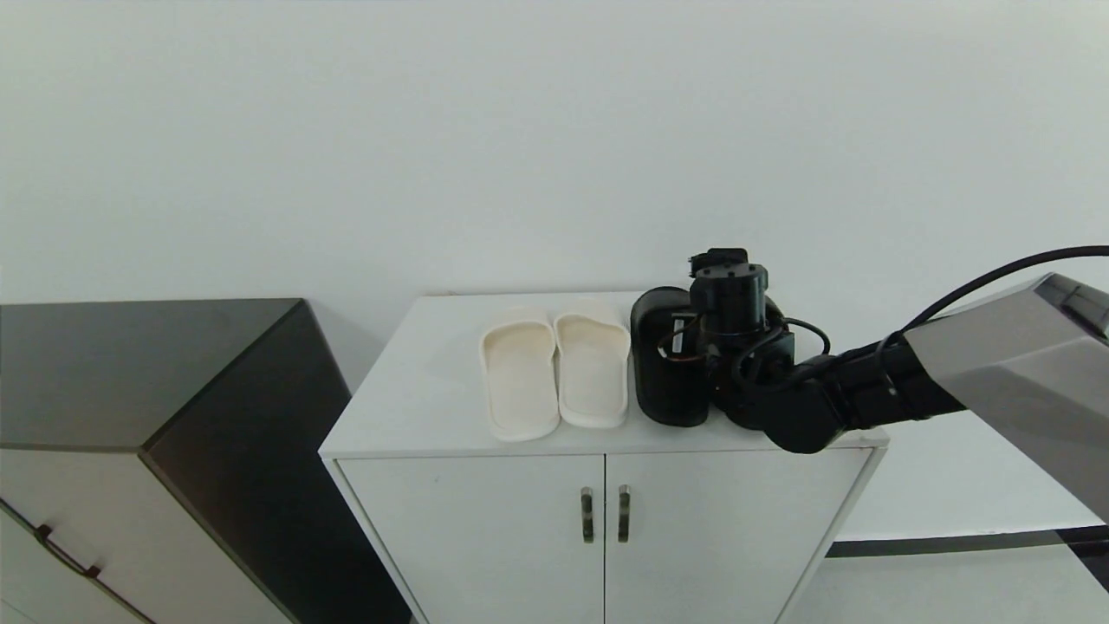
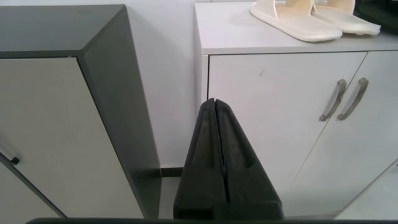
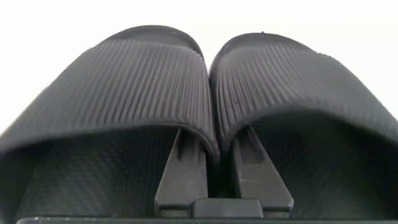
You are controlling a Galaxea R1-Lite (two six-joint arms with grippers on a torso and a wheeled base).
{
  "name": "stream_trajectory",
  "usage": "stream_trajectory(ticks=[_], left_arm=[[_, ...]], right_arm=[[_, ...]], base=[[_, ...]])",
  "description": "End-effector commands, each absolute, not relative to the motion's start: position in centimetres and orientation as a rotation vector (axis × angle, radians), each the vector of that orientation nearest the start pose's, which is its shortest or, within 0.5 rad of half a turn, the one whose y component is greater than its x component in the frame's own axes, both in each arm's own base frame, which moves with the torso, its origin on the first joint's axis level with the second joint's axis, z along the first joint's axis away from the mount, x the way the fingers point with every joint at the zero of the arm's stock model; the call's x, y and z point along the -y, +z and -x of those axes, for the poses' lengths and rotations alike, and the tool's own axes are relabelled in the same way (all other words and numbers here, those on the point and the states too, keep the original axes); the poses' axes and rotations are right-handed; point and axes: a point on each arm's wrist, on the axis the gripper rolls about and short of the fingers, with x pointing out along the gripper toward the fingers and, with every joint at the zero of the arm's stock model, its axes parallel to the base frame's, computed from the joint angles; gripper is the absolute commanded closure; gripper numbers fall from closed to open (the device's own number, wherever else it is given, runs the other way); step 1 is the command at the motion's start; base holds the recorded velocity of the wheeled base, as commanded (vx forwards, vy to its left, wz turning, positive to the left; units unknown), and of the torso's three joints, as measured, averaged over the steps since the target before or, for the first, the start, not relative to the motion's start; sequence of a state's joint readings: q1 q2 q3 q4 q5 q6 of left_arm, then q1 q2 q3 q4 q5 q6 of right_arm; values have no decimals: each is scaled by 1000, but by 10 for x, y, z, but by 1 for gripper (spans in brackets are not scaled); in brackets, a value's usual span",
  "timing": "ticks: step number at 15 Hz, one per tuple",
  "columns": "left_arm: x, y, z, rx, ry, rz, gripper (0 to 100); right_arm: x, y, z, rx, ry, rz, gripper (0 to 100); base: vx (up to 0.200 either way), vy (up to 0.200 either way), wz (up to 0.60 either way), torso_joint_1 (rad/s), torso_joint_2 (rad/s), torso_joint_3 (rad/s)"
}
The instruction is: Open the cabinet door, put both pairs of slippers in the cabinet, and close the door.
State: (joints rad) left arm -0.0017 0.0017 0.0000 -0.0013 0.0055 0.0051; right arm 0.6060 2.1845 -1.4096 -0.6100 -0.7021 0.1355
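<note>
Black slippers: the pair lies side by side on the right part of the cabinet top, just beside the white pair. In the right wrist view the two ribbed straps arch next to each other, their inner edges touching.
Right gripper: set into the black pair from the front. One finger runs under each strap, and the two adjoining strap walls are pinched between them, so the fingers are clamped on the pair.
White slippers: the two lie flat and touching on the middle of the cabinet top, toes toward the wall; the left wrist view catches them on the top as well.
Cabinet: white, with two doors, both closed. The paired vertical handles sit either side of the centre seam.
Left gripper: low in front of the cabinet's left side, well apart from both pairs. Its fingers are pressed together with nothing between them.
Dark cabinet: stands to the left of the white cabinet, with a narrow gap between the two.
Wall: plain and pale, behind both cabinets.
</note>
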Motion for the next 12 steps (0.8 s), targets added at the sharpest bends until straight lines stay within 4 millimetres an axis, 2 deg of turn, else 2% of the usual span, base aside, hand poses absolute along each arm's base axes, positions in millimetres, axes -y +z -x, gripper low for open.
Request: stream_trajectory(ticks=[1, 4, 6, 7, 8, 9, 12], left_arm=[[0, 76, 23, -2, 5, -5, 100], [0, 76, 23, -2, 5, -3, 100], [0, 76, 23, -2, 5, 2, 100], [0, 76, 23, -2, 5, 2, 100], [0, 76, 23, -2, 5, 2, 100], [0, 76, 23, -2, 5, 2, 100], [0, 76, 23, -2, 5, 2, 100]], right_arm=[[-238, 176, -366, -104, -98, -37, 100], [-236, 196, -331, -99, -47, 2, 100], [-237, 207, -295, -102, 43, 20, 100], [-235, 209, -290, -103, 63, 20, 100], [-230, 214, -268, -111, 148, 21, 100], [-227, 214, -261, -118, 180, 22, 100], [-214, 207, -215, -183, 425, -1, 100]], base=[[0, 0, 0, 0, 0, 0], [0, 0, 0, 0, 0, 0], [0, 0, 0, 0, 0, 0], [0, 0, 0, 0, 0, 0], [0, 0, 0, 0, 0, 0], [0, 0, 0, 0, 0, 0], [0, 0, 0, 0, 0, 0]])
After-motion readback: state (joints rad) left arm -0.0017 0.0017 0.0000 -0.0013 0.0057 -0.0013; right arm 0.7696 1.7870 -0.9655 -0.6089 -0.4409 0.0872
